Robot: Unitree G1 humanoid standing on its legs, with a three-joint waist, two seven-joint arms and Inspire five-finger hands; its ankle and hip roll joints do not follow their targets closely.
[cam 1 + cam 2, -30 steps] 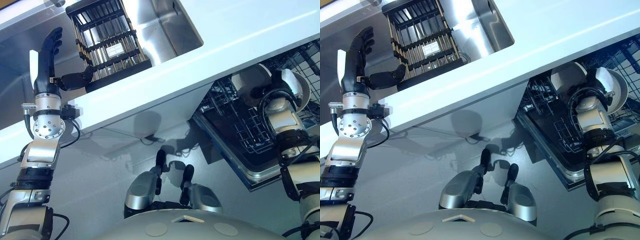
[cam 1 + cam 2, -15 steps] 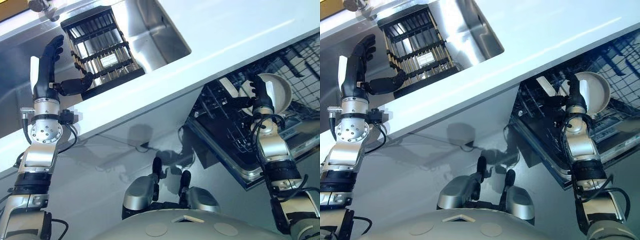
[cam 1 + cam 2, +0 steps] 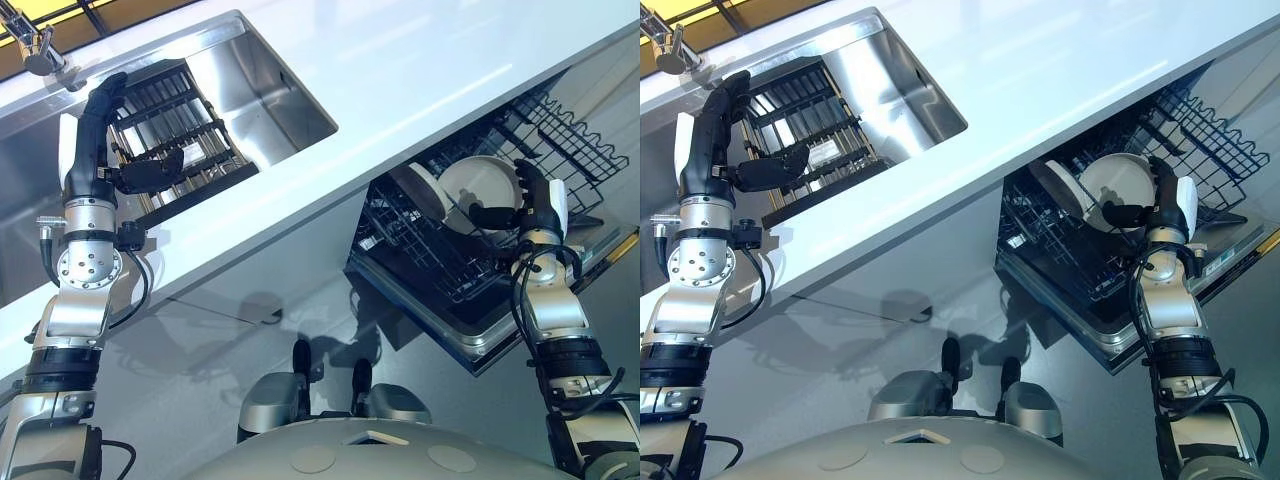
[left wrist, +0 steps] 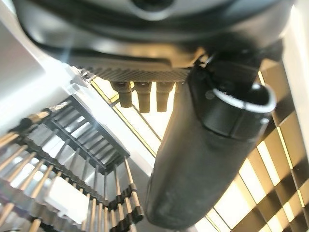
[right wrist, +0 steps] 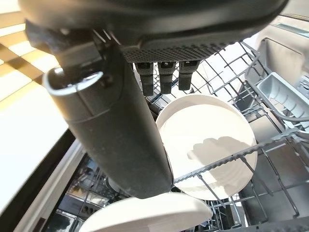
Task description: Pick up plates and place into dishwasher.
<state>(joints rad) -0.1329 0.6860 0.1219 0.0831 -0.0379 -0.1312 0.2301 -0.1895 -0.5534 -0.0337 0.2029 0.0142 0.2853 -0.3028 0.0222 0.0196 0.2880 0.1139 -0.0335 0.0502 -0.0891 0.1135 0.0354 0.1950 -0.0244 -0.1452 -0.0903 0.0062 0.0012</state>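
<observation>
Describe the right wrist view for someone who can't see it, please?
The robot's right hand, fingers straight and holding nothing, hovers just above a white plate standing on edge in the wire dishwasher rack. A second white plate stands beside it, nearer the camera.

Kitchen: sink (image 3: 270,90), dishwasher (image 3: 470,270), countertop (image 3: 420,90).
</observation>
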